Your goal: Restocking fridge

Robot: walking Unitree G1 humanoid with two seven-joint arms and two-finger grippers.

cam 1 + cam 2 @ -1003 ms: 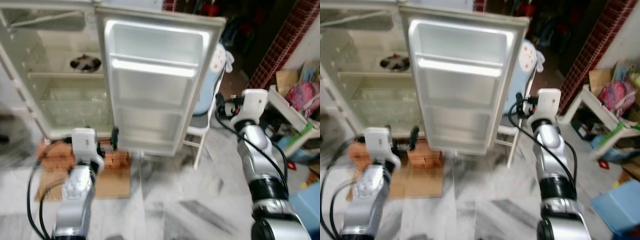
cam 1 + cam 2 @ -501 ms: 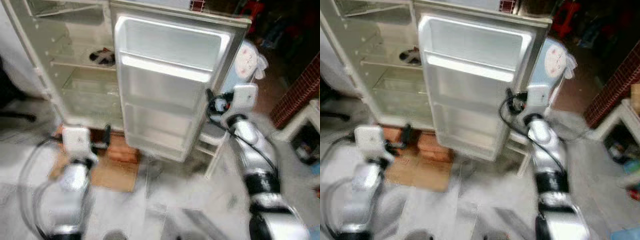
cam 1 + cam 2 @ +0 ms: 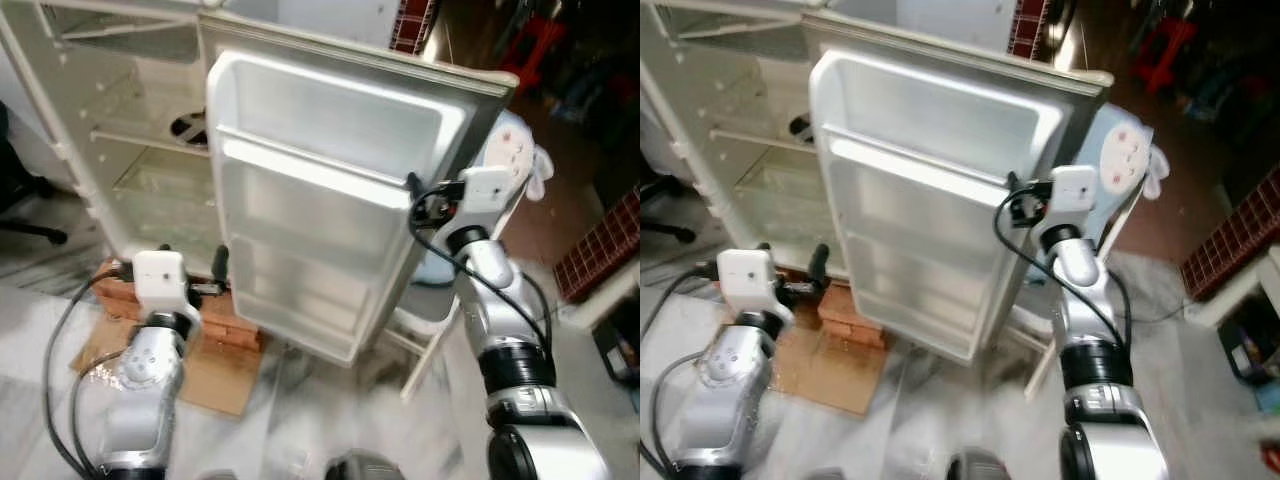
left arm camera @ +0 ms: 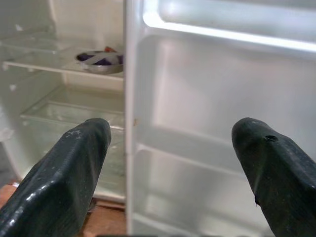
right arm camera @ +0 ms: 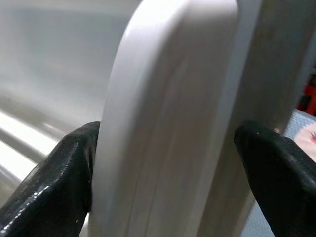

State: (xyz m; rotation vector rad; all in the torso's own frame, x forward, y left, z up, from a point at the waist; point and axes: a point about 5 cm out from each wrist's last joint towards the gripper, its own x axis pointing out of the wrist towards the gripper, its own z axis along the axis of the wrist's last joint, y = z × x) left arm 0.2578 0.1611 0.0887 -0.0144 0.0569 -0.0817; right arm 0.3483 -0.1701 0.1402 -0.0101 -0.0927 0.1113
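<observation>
**Right gripper straddles the edge of the open fridge door**

The white fridge (image 3: pixel 120 130) stands with its door (image 3: pixel 330 190) swung wide toward the robot, the door's inner shelves bare and pale. Inside the cabinet, wire and glass shelves show, and a small dish (image 4: pixel 101 58) with something dark in it sits on a middle shelf. The fridge rests on red bricks (image 3: pixel 235 325) over a sheet of brown cardboard (image 3: pixel 215 370) on the grey marbled floor (image 3: pixel 300 420).

Behind the door's outer edge stands a white chair with a pale blue bunny-faced cover on its back.

The right gripper (image 5: pixel 165 163) is raised at the door's free edge, its two black fingers (image 5: pixel 54 182) spread to either side of the thick white edge; one finger lies against the inner face, the other stands a little off the outer side.

The left gripper (image 4: pixel 173 163) is held low before the fridge's bottom, fingers wide apart and holding nothing, pointing at the hinge-side edge of the door and the lower shelves.
</observation>
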